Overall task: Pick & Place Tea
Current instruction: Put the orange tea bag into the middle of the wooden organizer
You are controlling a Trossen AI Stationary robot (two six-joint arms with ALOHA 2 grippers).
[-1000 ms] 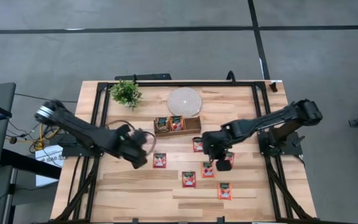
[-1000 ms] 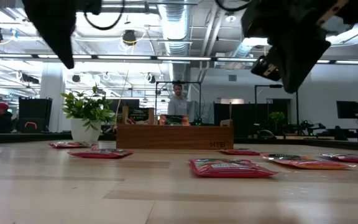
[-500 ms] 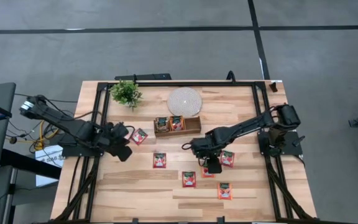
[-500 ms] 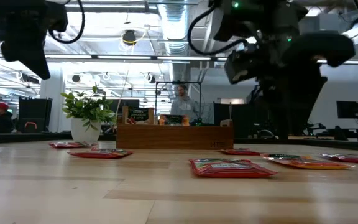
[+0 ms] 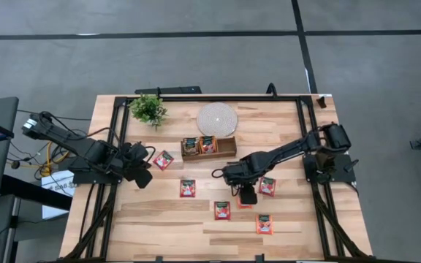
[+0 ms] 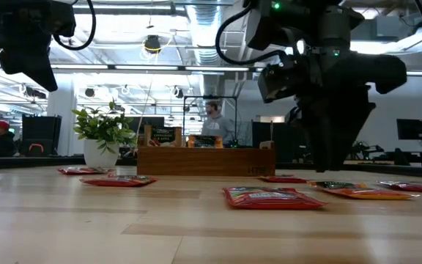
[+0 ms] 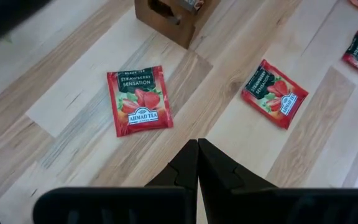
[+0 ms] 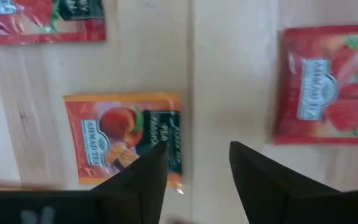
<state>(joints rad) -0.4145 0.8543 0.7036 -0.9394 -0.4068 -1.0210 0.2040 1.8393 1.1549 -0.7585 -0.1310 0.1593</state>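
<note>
On the wooden table, the brown tray already holds two sachets at its left end. The right gripper hovers low, fingers spread, over an orange peach tea sachet near the table's middle. The left gripper waits pinched together at the left edge. Off-centre fingers might merely nudge the flat sachet aside.
</note>
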